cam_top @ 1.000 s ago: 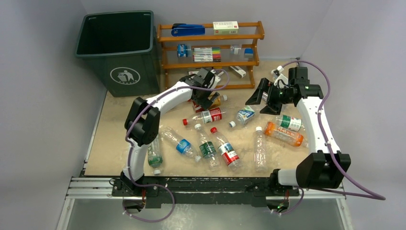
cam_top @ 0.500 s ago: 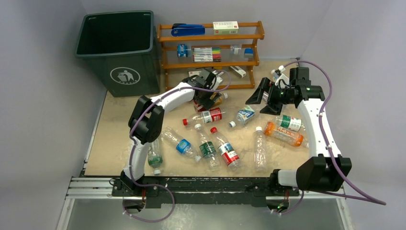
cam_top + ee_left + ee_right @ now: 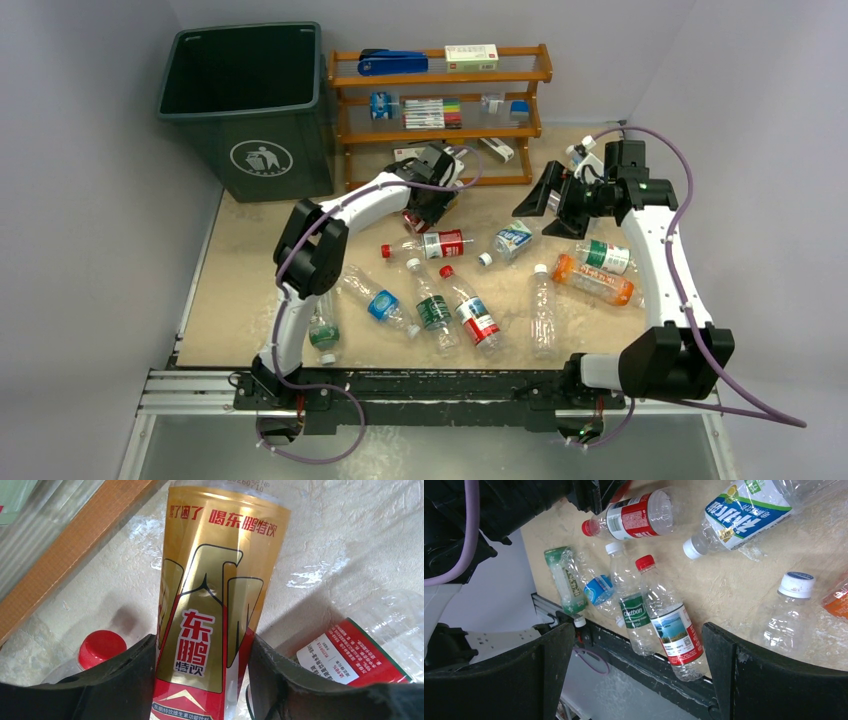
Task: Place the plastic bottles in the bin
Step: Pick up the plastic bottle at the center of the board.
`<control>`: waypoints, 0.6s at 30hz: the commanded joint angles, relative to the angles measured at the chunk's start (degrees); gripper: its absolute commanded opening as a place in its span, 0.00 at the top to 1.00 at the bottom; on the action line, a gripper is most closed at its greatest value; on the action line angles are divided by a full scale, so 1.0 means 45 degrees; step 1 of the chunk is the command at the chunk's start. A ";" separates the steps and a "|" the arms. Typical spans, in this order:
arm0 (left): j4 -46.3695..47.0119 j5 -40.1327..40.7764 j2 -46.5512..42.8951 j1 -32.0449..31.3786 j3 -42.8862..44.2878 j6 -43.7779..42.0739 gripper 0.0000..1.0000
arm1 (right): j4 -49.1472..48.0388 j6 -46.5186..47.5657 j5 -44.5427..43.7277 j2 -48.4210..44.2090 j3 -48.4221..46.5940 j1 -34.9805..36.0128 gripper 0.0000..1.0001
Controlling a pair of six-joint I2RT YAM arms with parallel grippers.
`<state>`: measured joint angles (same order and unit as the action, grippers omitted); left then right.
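My left gripper (image 3: 432,205) is low over the table just in front of the wooden rack, shut on a gold-and-red-labelled plastic bottle (image 3: 220,580). In the left wrist view both fingers (image 3: 125,675) press against its sides. A red-capped bottle (image 3: 100,647) and a red-labelled clear one (image 3: 360,650) lie right beside it. My right gripper (image 3: 548,208) hovers open above the table's right half with nothing between its jaws. Several more bottles lie on the table, among them a red-labelled one (image 3: 440,242), a blue-and-white one (image 3: 512,238) and an orange one (image 3: 595,282). The dark green bin (image 3: 245,150) stands at the back left.
The orange-brown wooden rack (image 3: 440,100) with markers, a stapler and small boxes stands at the back, right of the bin. A green-labelled bottle (image 3: 322,330) lies close to the left arm's base. The metal rail (image 3: 430,385) runs along the near edge.
My left gripper has closed from wide open onto the gold-labelled bottle, and its arm has leaned a little further forward. The right arm has barely moved and stays open.
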<state>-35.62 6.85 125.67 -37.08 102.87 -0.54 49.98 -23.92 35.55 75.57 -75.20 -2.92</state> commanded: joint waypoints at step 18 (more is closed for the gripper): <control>-0.1310 -0.0790 -0.2937 -0.0490 0.0785 0.4312 0.55 | -0.2002 -0.0502 0.1043 -0.0954 0.1374 0.0102 0.00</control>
<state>-40.64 4.75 115.66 -39.40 103.31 16.14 43.09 -26.13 37.69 72.47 -68.95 -2.70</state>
